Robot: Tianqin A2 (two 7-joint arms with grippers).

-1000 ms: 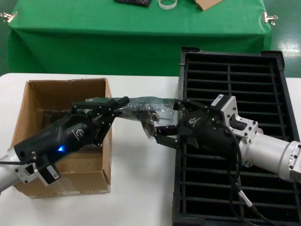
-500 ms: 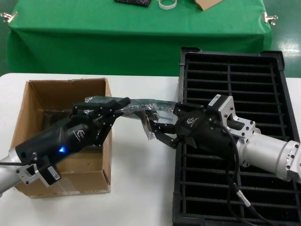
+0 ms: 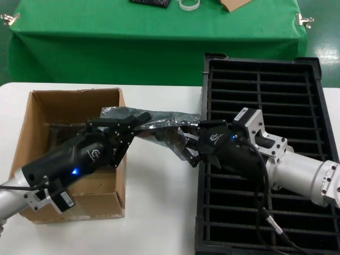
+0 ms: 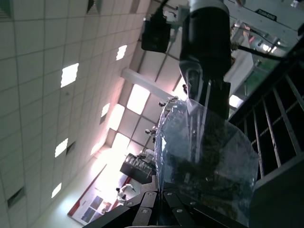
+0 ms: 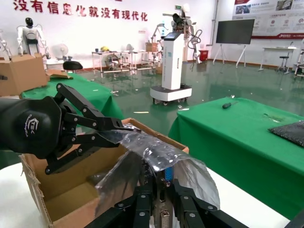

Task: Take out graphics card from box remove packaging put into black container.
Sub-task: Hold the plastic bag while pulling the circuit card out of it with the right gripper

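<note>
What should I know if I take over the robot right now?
Left gripper: shut on one end of the crinkly grey-blue plastic bag, held in the air between the brown cardboard box and the black slotted plastic tray.
Right gripper: closing on the other end, where the dark graphics card with its blue port shows.
Done: card out of the box.
Left: pull the bag off, put the card in the tray.

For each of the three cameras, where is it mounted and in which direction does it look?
Head view: on the head, looking down at the table; shows both arms, the left gripper and right gripper holding the packaging between the box and the black container.
Left wrist view: looks upward past its fingers to the ceiling.
Right wrist view: looks across the hall over its fingers.
All three views share the packaging.
</note>
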